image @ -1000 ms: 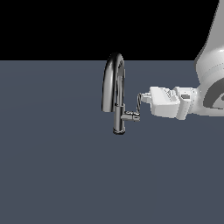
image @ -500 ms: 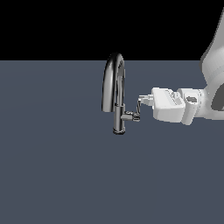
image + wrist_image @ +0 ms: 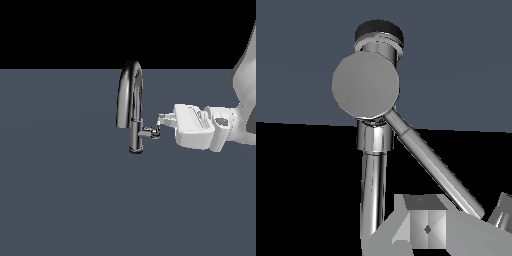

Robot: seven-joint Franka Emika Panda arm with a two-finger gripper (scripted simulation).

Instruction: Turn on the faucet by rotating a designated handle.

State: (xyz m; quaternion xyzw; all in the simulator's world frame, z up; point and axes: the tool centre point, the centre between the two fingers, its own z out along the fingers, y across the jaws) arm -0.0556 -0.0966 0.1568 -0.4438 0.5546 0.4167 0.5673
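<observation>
The chrome faucet [image 3: 131, 107] stands upright at mid scene, its arched spout bending toward the exterior view's left. The handle [image 3: 152, 132] sticks out of its lower body toward the exterior view's right. My white gripper [image 3: 162, 120] reaches in level from that side, fingertips at the handle's outer end. The wrist view looks along the stub's round end cap [image 3: 366, 86], and the handle's thin lever [image 3: 431, 162] slants away from it. The lever's tip lies between my two fingers [image 3: 426, 225], closer to the other one. The gripper is open, with a gap left between the fingers.
The faucet stands on a flat dark grey-blue surface [image 3: 65, 190] with nothing else on it. My white arm [image 3: 240, 120] fills the upper part of the exterior view's right edge. Black background lies behind.
My gripper has sunk slightly beside the handle while staying at its outer end. The lever's end looks a little lower than one second ago. The faucet body has not moved.
</observation>
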